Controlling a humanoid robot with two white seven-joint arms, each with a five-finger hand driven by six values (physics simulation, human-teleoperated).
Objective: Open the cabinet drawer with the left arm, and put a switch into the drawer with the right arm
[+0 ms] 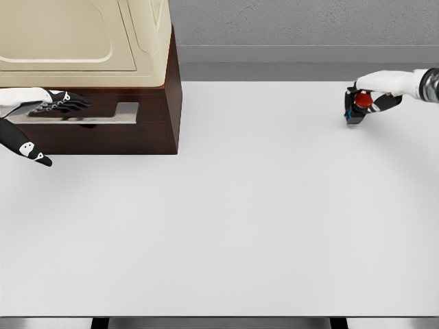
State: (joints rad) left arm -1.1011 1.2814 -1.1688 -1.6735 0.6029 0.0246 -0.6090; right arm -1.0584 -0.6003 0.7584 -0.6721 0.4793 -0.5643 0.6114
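Head view: a wide white table (226, 219) fills most of the frame, its near edge running along the bottom, with a grey wall (302, 24) behind it. At the upper left stands a cabinet (147, 41) with cream panels above a dark brown drawer (154, 120) bearing a silver handle (103, 115). The left hand (51, 104) lies at that handle, dark fingers curled over it. Far across the table, near the right edge, the right hand (367, 96) closes its fingers around the switch (358, 104), a dark piece with a red button, held above the tabletop.
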